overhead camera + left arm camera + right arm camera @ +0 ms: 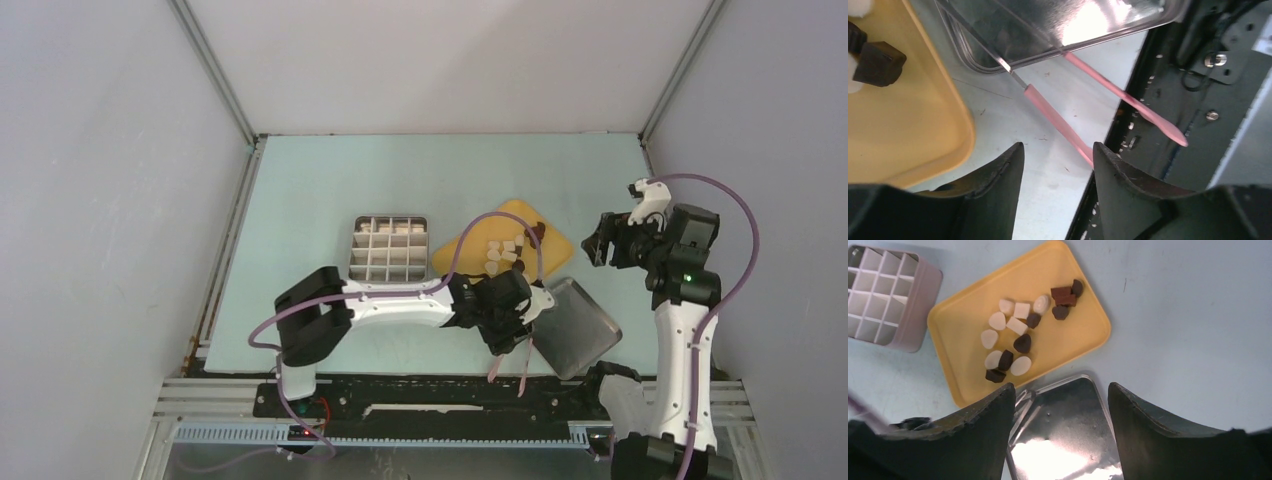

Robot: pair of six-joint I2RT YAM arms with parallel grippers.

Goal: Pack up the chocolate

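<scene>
Sixteen or so small chocolate pieces (1016, 325), half cream-white and half dark brown, rounded or blocky, all lie on the flat yellow plastic tray (1073, 335) with rounded corners, which sits on the pale blue-green counter (320, 190). The white pieces cluster toward the tray's middle, and four dark ones sit grouped near one corner. Just beside the tray stands a pale grey rectangular box with a white grid of compartments (878, 300). A shiny rectangular metal lid (1063, 430) lies flat just beside the tray's near edge. A pair of pink-sleeved metal tongs (1058, 117) runs from the lid's rim toward the black frame rail (1173, 75) at the counter's near edge, and one tong tip overhangs that rail. The left gripper (1058, 147) hangs low over the counter with its jaws parted. One tong arm passes between them close to one finger, and contact cannot be confirmed. The right gripper (1060, 387) hovers above the bare counter beside the lid and tray with its jaws spread wide, holding nothing.
</scene>
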